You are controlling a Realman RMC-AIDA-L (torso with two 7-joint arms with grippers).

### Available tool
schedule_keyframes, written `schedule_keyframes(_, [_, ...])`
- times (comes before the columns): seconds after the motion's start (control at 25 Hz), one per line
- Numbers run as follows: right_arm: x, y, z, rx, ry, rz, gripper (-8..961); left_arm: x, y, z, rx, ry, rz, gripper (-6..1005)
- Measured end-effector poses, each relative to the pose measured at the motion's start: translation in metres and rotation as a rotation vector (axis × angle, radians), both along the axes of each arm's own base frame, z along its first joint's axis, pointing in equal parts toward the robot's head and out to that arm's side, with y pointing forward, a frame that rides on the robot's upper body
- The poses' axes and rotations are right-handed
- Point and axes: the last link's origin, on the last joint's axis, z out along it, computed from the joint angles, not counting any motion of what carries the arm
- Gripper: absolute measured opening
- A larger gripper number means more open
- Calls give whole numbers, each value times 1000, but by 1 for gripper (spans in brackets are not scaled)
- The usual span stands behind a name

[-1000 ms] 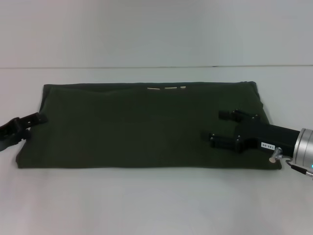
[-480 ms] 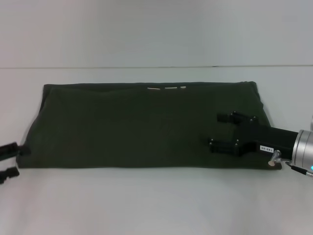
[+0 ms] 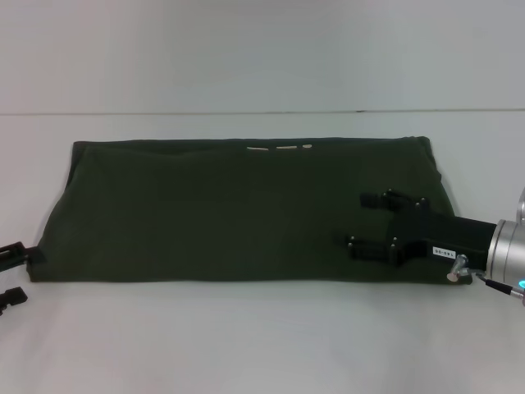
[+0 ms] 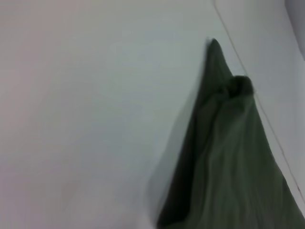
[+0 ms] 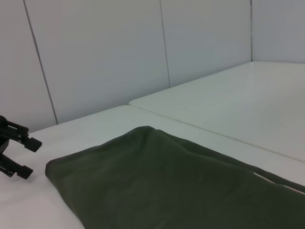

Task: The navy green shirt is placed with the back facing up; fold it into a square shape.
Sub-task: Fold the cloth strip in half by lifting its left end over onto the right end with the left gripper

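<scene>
Right gripper (image 3: 358,222) over the right part of the shirt (image 3: 238,213), fingers spread apart, nothing between them; whether they touch the cloth cannot be told. Left gripper (image 3: 15,275) at the shirt's near-left corner, off the cloth on the table (image 3: 262,345), fingers apart and empty; also seen in the right wrist view (image 5: 14,152). Shirt lies flat as a wide folded band across the table, a strip of cream lettering (image 3: 279,148) showing at its far edge.
</scene>
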Motion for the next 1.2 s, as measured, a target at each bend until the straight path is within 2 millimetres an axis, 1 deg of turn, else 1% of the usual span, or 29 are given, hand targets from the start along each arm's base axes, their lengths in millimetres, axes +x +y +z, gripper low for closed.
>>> schedule_keyframes(0.36, [0,0,-1,-3,1,-3,946,0,3,-5,25,-71,49,843])
schedule_keyframes(0.84, [-2,0,-2,-14,7,-1,947,-6,6,-2,46,-80,127,843])
schedule_keyframes(1.2, [-3,0,-3,-15,5,3,947,-2,16,-6,52,-89,128,842])
